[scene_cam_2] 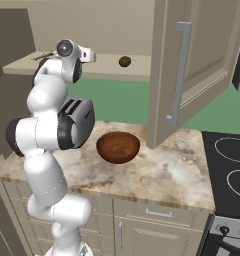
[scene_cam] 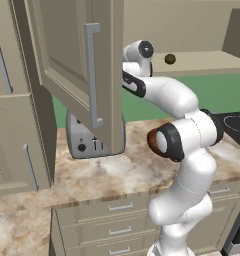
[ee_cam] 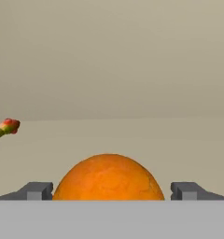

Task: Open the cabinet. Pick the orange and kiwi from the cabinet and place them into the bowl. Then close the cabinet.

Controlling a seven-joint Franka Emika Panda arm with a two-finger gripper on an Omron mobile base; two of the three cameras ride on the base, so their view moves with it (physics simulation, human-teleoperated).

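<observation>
The cabinet stands open, its left door point(scene_cam: 77, 65) and right door point(scene_cam_2: 192, 65) swung out over the counter. My arm reaches up onto the shelf point(scene_cam: 207, 62). In the hand view the orange point(ee_cam: 108, 177) sits directly between my two fingertips point(ee_cam: 37, 190), and my gripper point(ee_cam: 111, 190) is open around it, with a gap showing on each side. The kiwi point(scene_cam: 169, 59) point(scene_cam_2: 124, 61) lies on the same shelf, to the right of my hand. The reddish-brown bowl point(scene_cam_2: 118, 146) rests on the counter below, partly hidden by my elbow in the left base view.
A silver toaster point(scene_cam: 87, 140) point(scene_cam_2: 84, 117) stands on the counter under the left door. A small red and green item point(ee_cam: 6, 127) lies on the shelf left of the orange. A black stovetop point(scene_cam_2: 232, 165) borders the counter on the right.
</observation>
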